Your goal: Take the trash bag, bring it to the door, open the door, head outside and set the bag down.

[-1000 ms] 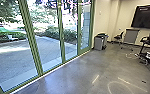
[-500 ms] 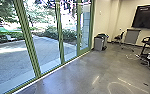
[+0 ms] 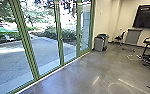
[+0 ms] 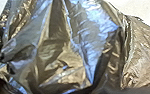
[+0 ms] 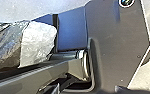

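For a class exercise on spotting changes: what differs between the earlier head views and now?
The camera has moved, apparently a little forward: the large green post now sits further left in the head view, though the post itself has not moved. No grasp or release can be told. The grey bin and wall screen stayed in place.
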### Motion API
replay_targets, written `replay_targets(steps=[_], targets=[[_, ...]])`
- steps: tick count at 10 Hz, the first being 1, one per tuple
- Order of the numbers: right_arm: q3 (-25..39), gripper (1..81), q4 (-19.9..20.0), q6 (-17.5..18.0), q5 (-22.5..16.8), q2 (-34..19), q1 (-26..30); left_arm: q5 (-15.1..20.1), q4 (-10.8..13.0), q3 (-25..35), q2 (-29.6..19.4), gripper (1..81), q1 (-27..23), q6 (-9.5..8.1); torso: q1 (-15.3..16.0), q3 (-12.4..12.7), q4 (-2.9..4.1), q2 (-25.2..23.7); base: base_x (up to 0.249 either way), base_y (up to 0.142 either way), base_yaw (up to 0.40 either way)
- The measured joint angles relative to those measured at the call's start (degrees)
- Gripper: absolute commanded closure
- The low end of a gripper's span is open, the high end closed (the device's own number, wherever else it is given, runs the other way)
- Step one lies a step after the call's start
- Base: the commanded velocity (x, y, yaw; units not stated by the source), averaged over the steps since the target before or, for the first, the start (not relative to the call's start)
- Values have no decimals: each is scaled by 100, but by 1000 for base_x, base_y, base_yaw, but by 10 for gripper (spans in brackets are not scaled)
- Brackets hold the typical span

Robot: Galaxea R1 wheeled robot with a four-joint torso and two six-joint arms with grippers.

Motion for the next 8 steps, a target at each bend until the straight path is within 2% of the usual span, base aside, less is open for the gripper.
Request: replay_targets(steps=[8], targets=[[-4,10,0,-2,-2,-2,0,-9,0,-1,0,811,0,1,2,0,0,0,170,-69,0]])
